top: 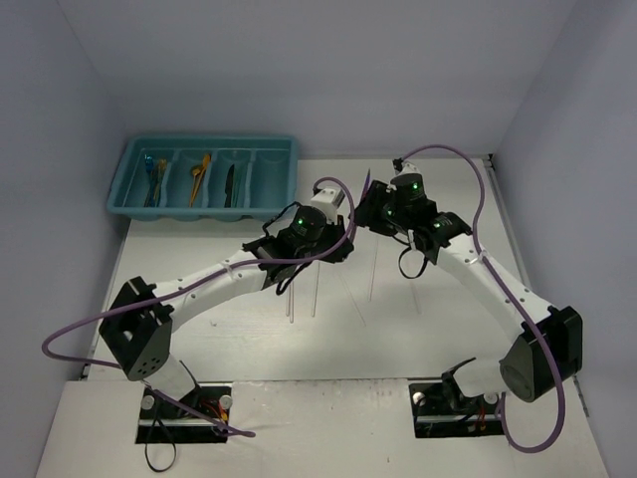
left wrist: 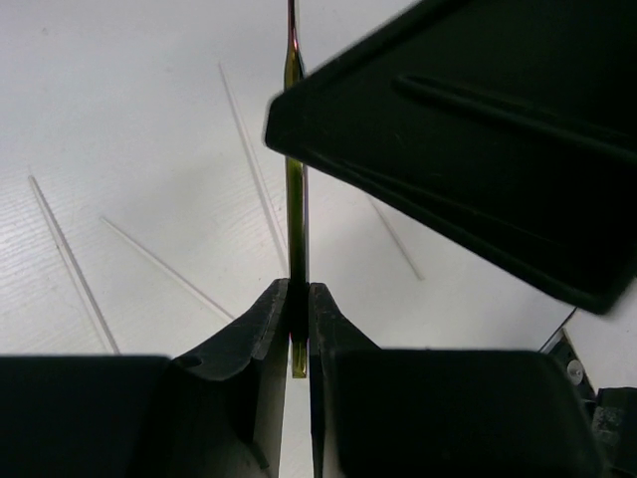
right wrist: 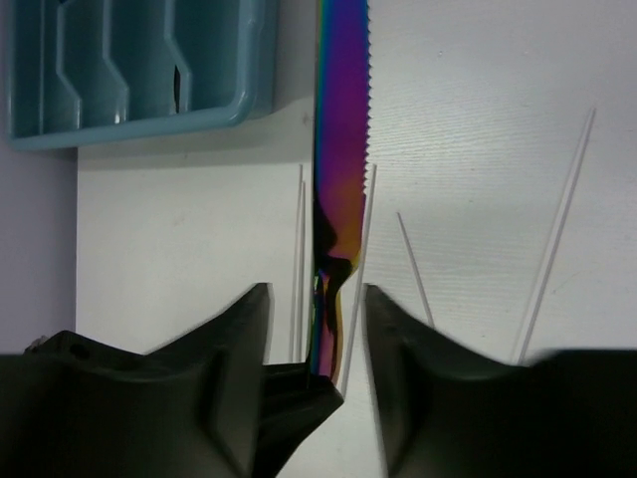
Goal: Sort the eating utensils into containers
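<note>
The left gripper [left wrist: 297, 291] has its two fingers pressed together on the end of a knife [right wrist: 340, 119], and in the left wrist view the knife [left wrist: 295, 199] is seen from its thin edge, running straight away from the fingers. The right gripper [right wrist: 316, 289] is spread: its fingers stand on both sides of the knife with a gap on each side, so they do not hold it. In the right wrist view the blade shows rainbow colours, purple and blue and green, with small teeth along its right edge. In the top view both grippers meet over the middle of the table [top: 418, 329], so the knife is there between them, well apart from the tray [top: 199, 212]. The tray is teal and stands at the far left of the table; a corner of it [right wrist: 149, 119] also shows in the right wrist view. In it lie a blue utensil [top: 154, 174] in the leftmost compartment, an orange utensil [top: 201, 174] in the next one and a black utensil [top: 230, 184] in the third. Several thin pale sticks [top: 317, 289] lie flat on the table under and near the grippers.
</note>
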Motion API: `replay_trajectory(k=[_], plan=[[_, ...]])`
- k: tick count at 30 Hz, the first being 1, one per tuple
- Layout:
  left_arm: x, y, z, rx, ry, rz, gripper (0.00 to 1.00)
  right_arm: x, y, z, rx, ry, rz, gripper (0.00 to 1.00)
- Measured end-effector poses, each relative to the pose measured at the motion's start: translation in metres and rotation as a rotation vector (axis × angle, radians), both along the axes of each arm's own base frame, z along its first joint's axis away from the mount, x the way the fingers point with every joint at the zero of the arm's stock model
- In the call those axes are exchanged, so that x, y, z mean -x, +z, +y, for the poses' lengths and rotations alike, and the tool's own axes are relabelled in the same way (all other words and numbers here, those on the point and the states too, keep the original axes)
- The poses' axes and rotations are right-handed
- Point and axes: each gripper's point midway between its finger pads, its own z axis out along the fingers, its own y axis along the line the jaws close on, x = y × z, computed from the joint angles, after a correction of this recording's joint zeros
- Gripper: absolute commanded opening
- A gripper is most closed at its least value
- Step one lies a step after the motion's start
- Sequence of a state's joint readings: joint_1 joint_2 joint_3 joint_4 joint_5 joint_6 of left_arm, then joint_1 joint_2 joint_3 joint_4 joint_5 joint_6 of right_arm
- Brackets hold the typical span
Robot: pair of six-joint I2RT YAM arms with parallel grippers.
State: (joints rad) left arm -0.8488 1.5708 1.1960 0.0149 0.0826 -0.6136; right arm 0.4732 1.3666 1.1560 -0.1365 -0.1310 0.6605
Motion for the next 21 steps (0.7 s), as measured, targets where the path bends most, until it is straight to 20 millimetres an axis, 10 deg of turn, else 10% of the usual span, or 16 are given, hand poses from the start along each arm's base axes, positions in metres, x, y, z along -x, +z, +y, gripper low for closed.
replay_trajectory(k=[8, 21], plan=[[-0.016, -0.028, 0.045, -0.074, 0.089, 0.046, 0.0, -0.007, 0.004, -0.02, 0.02, -0.05, -0.029, 0.67], [-0.154, -0.007, 0.242, -0.294, 0.455, -0.001, 0.0, -0.008, -0.029, -0.14, 0.15, -0.286, 0.007, 0.66]])
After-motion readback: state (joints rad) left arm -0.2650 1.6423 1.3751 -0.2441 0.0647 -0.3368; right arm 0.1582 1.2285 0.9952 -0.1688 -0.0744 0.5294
